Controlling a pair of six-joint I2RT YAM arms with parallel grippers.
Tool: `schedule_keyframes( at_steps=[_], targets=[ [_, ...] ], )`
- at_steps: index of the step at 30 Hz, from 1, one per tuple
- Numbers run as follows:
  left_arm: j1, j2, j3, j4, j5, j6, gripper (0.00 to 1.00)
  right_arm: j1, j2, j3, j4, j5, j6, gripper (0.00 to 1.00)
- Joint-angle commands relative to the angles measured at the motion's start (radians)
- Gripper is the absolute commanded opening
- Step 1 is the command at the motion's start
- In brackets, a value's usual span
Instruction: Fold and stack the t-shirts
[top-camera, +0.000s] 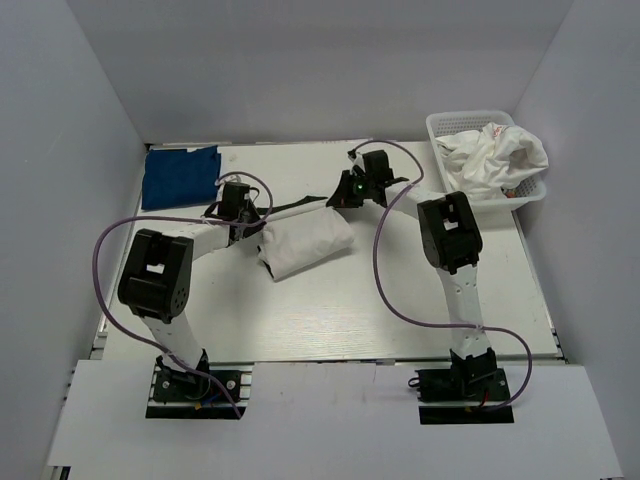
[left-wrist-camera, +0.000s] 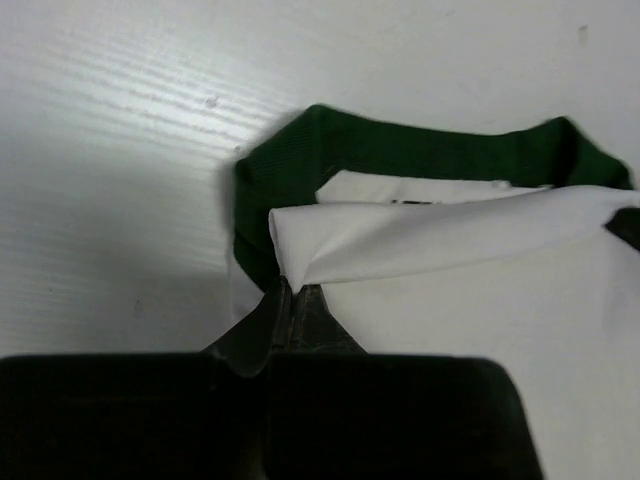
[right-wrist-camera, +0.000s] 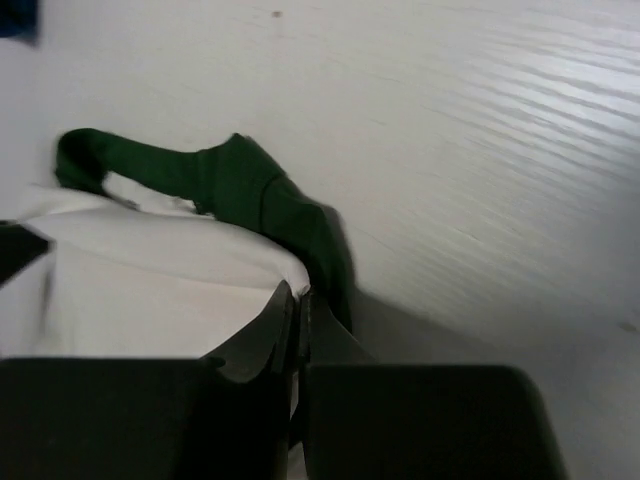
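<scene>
One white t-shirt with a green collar (top-camera: 305, 243) lay bundled in the middle of the counter (top-camera: 400, 300). The left gripper (left-wrist-camera: 292, 295) was clenched on its white fold just beside the collar. The right gripper (right-wrist-camera: 299, 298) was pinched tight on the cloth edge at the opposite end. One dark blue t-shirt (top-camera: 180, 176) lay flat at the far left corner. One basket (top-camera: 441, 124) at the far right held heaped white t-shirts (top-camera: 495, 155); how many could not be told.

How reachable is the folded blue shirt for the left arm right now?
Probably not yet: the left gripper is shut on the green-collared shirt. The blue shirt lies close by at back left, with only bare table between, so once it lets go, likely yes.
</scene>
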Motion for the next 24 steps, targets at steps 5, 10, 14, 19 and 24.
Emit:
schedule_keyframes(
  at_steps=[5, 10, 14, 19, 24],
  targets=[
    [0.039, 0.016, 0.02, -0.048, -0.042, -0.015, 0.0, -0.023, 0.001, 0.049, -0.055, -0.012, -0.035, 0.0],
    [0.039, -0.01, 0.029, -0.034, 0.037, 0.01, 0.0, -0.011, -0.089, 0.001, -0.03, -0.038, -0.12, 0.11],
    [0.039, -0.053, 0.069, -0.143, 0.011, 0.019, 0.68, -0.008, -0.21, -0.039, -0.039, -0.034, -0.157, 0.9],
    [0.013, -0.191, 0.044, -0.134, 0.04, 0.028, 1.0, 0.012, -0.348, -0.168, -0.072, 0.014, -0.201, 0.9],
    [0.003, -0.231, -0.009, -0.005, 0.256, 0.053, 1.0, 0.049, -0.572, -0.432, 0.053, -0.066, -0.189, 0.9]
  ],
)
